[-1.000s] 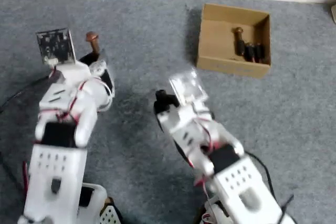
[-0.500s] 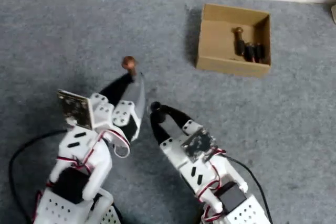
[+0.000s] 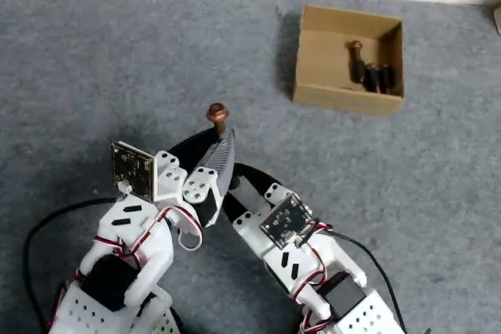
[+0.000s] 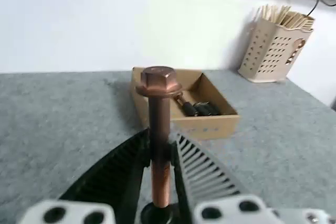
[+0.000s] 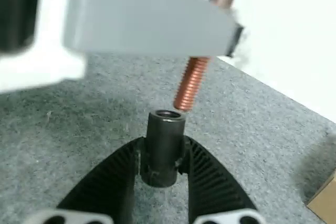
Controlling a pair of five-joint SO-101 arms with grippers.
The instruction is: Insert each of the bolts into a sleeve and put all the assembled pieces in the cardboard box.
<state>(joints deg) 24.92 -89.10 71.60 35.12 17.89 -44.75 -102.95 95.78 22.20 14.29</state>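
My left gripper is shut on a copper bolt, held upright with its hex head on top. My right gripper is shut on a black sleeve, held upright directly beneath. The bolt's threaded tip hangs just above the sleeve's open mouth, slightly off to one side. In the high view the right gripper lies partly hidden under the left one. The cardboard box at the back right holds assembled pieces.
Both arms crowd the front middle of the grey carpeted table. A beige perforated holder with sticks stands beyond the cardboard box. Black cables trail at the front left.
The left arm has swung right and toward the front with the bolt. The right arm has drawn back, and the sleeve now sits under the bolt's tip.
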